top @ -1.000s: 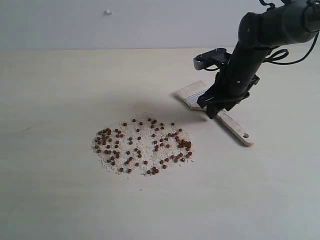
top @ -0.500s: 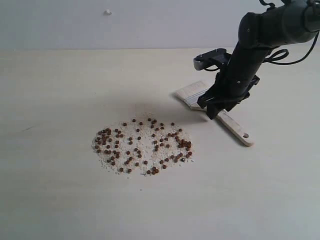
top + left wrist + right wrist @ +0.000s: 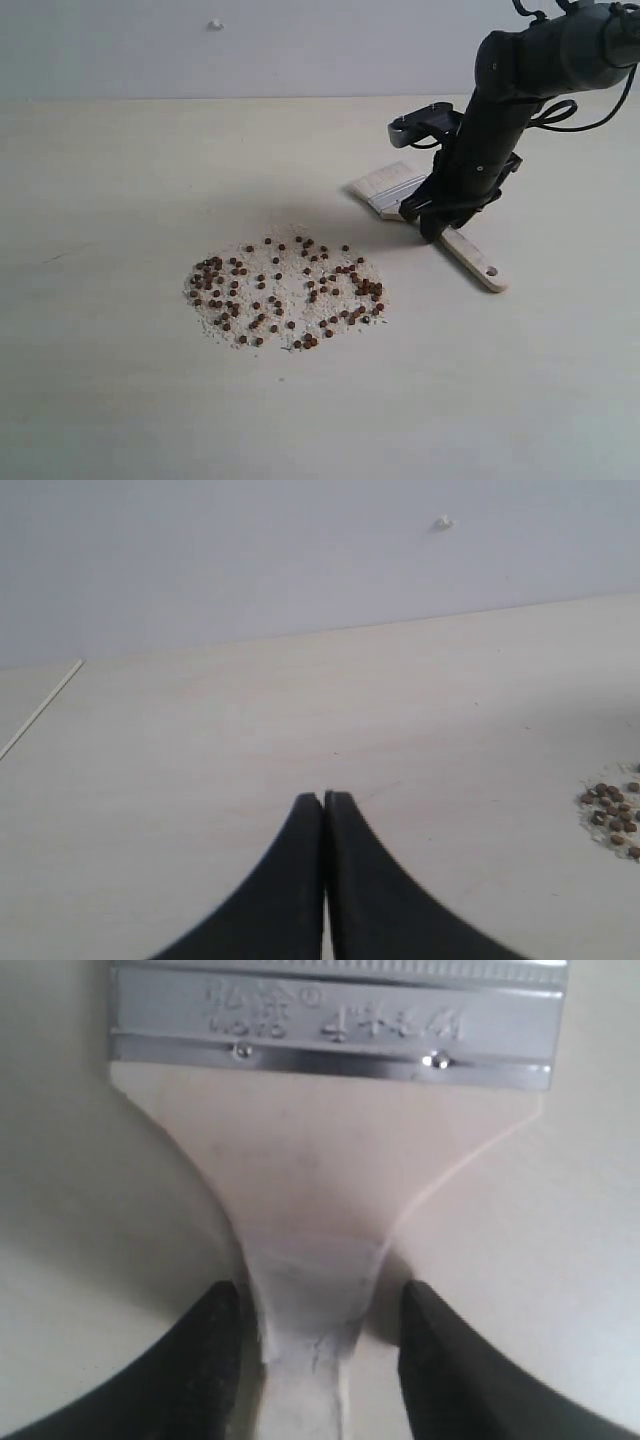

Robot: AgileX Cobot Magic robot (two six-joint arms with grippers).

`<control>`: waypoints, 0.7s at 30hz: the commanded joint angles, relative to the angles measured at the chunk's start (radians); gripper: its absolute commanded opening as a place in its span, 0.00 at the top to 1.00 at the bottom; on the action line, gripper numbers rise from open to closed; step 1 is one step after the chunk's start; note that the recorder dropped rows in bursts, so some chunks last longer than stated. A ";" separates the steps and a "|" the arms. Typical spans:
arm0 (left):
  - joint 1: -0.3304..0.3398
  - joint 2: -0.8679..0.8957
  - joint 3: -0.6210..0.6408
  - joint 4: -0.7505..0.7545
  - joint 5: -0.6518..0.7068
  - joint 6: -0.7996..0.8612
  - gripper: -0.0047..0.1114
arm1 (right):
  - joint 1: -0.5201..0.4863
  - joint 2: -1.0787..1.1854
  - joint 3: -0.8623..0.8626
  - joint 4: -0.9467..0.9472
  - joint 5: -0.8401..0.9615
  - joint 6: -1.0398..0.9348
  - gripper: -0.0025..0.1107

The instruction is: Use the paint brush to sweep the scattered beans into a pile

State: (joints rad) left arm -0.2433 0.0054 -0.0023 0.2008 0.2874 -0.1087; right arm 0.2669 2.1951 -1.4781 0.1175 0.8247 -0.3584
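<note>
Soft, even light makes the pale desk bright. Shadows are faint and diffuse, with one smudge lying just beside the paint brush bristles. In the right wrist view its metal band glints mildly; the left gripper and right gripper look blurred — too close to focus

The silver ferrule of the paint brush bears stamped characters, seemingly Chinese with a ® sign, too blurred to read.

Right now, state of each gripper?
Left gripper: shut, empty.
Right gripper: open, straddling the paint brush handle, no firm grip visible.
</note>
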 commanded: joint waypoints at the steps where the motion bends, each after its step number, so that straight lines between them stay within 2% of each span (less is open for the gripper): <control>1: 0.002 -0.005 0.002 0.001 -0.014 -0.001 0.96 | 0.000 0.005 -0.005 -0.003 0.010 0.004 0.78; 5: 0.002 -0.005 0.002 0.001 -0.014 0.001 0.96 | 0.000 0.005 -0.005 0.008 0.007 0.004 0.98; 21: 0.002 -0.005 0.002 0.001 -0.014 0.001 0.96 | 0.000 -0.131 -0.005 0.008 0.041 0.003 0.98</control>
State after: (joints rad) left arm -0.2433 0.0054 -0.0023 0.2008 0.2874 -0.1087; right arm 0.2669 2.0960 -1.4781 0.1213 0.8503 -0.3532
